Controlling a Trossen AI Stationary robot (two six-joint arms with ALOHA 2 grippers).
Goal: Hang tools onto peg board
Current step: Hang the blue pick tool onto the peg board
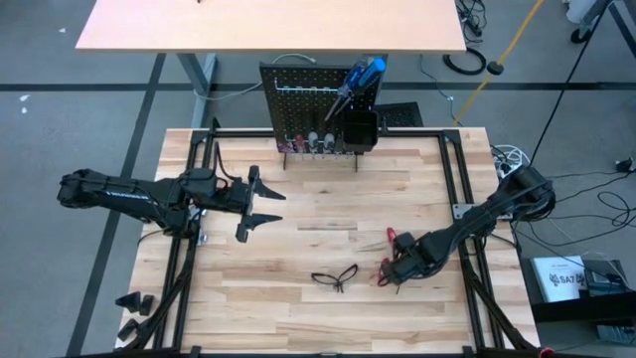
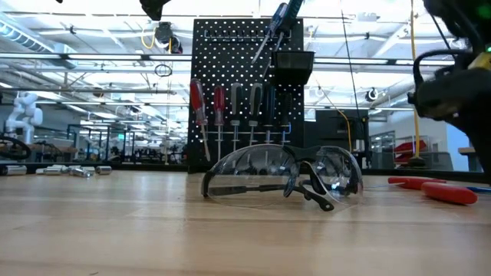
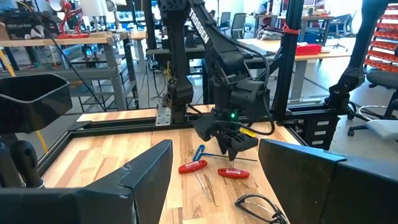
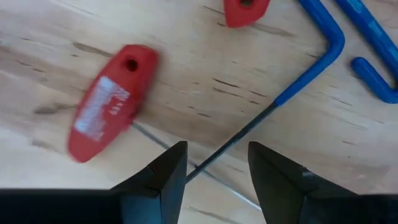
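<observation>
Right gripper (image 4: 214, 174), jaws parted and empty, poised straddling the thin shaft of a blue-handled hex key (image 4: 298, 81) on the desk (image 1: 298, 288) for pickup; left gripper (image 1: 260, 204) waits open.

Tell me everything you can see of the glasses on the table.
The glasses have a thin black frame and clear wraparound lenses, plastic by the look. They lie on the table near its front edge, temples folded and crossing each other. Nothing touches them but the tabletop. The right gripper hovers to one side, over the red-handled hex keys, jaws open.
</observation>
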